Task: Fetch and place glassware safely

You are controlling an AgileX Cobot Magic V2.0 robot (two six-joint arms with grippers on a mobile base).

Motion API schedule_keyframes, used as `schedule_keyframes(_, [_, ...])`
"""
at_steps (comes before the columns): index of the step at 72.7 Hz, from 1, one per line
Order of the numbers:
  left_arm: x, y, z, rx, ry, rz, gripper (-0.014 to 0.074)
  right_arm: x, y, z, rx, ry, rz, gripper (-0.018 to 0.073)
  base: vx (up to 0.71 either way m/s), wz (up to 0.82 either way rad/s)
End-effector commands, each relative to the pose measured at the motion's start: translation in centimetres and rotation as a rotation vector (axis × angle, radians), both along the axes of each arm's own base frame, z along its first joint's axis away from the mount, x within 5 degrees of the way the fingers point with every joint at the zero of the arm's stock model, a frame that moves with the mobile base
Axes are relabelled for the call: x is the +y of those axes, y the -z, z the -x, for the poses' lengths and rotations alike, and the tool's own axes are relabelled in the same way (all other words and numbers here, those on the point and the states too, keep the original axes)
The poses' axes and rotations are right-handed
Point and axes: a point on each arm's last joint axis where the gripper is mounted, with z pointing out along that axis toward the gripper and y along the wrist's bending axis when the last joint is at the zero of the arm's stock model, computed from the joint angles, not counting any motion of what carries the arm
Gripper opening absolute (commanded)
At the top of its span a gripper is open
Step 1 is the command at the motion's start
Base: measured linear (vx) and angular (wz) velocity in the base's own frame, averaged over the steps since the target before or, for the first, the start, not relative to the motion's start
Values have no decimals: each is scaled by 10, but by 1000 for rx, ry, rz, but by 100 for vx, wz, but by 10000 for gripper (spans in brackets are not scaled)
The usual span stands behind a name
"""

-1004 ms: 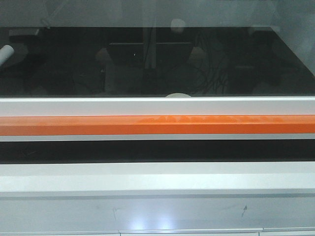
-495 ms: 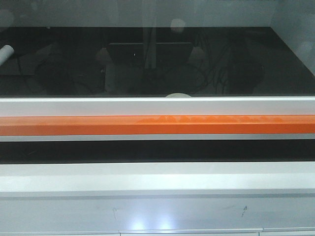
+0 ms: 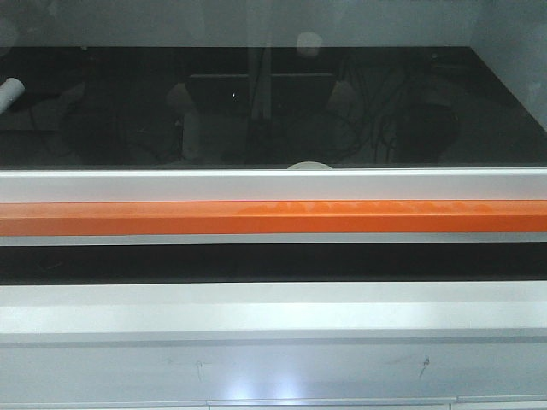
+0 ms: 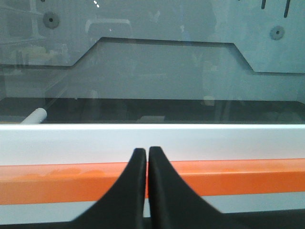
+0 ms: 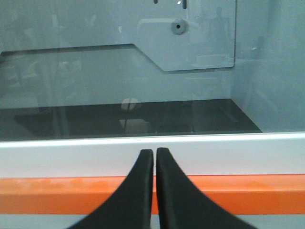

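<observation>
Orange bar (image 3: 273, 217) runs straight across the front view, with a white rail (image 3: 273, 184) just above it. Behind the glass (image 3: 128, 21) lies a dark floor (image 3: 102, 145) full of murky reflections. Centre frame, peeking over the rail, is a cream sliver: that's the jar (image 3: 308, 165), only the top of its lid showing, the rest hidden by the rail. Upper left, a white tube (image 3: 8, 92) is cut off by the frame edge. Top centre, a pale blob (image 3: 308, 41) sits against the grey back wall, too faint to name.

Over to the left wrist view: the left gripper (image 4: 147, 151) is at bottom centre, black fingers pressed together with nothing between them, tips in front of rail and bar. The tube lies at the left on the floor. A grey back panel (image 4: 167, 62) with round holes fills the top. The jar can't be made out here.

Right wrist view: the right gripper (image 5: 155, 151) is likewise squeezed tight and bare, tips over the rail. A faint pale blob shows mid-frame at the back of the floor, blurred by the glass.
</observation>
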Motion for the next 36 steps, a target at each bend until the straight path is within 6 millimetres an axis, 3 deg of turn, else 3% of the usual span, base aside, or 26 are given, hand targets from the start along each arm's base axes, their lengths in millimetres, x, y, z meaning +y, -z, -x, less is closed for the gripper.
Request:
schedule_keyframes(1, [-1, -16, -3, -96, 3, 6, -7, 4, -15, -4, -87, -30, 52, -6, 0, 0])
schedule_keyframes(20, [-3, 0, -28, -11, 5, -7, -7, 10, 4, -24, -9, -67, 55, -6, 0, 0])
schedule_keyframes(36, [-4, 29, -36, 17, 10, 11, -7, 9, 35, -22, -10, -69, 8, -5, 0, 0])
